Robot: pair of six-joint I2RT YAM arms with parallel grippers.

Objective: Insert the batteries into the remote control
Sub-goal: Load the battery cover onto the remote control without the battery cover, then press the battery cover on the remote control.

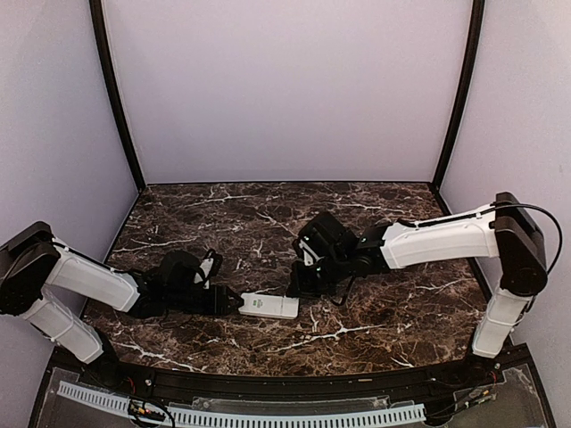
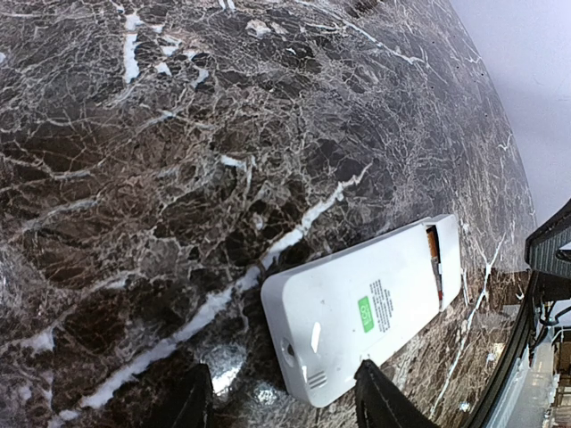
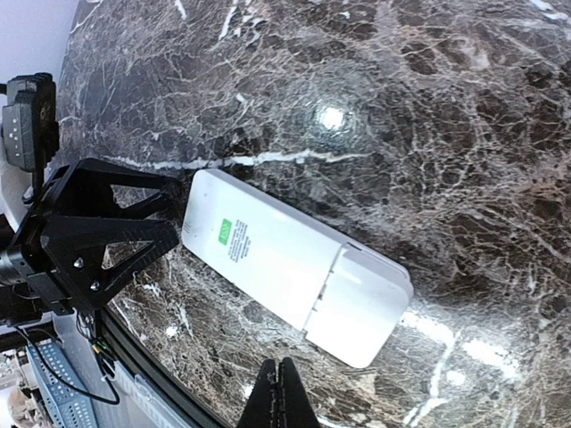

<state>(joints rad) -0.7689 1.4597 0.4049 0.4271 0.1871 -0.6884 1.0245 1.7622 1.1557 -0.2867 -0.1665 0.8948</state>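
Observation:
The white remote control [image 1: 269,306] lies back side up on the marble table, green label showing [image 2: 366,314]. Its battery cover [image 3: 361,303] sits over the end away from the left arm. A narrow gap there shows an orange battery edge [image 2: 434,254]. My left gripper [image 2: 285,406] is open, and its fingers [image 2: 384,401] straddle the remote's other end; it also shows in the top view [image 1: 234,303]. My right gripper [image 3: 278,392] is shut and empty, and it hovers just beside the cover end of the remote [image 3: 285,259]. In the top view the right gripper [image 1: 299,287] is above the remote's right end.
The dark marble table [image 1: 375,312] has a black raised rim along its front edge [image 1: 294,385]. Pale walls enclose the back and both sides. The left gripper's black frame [image 3: 98,236] fills the left of the right wrist view.

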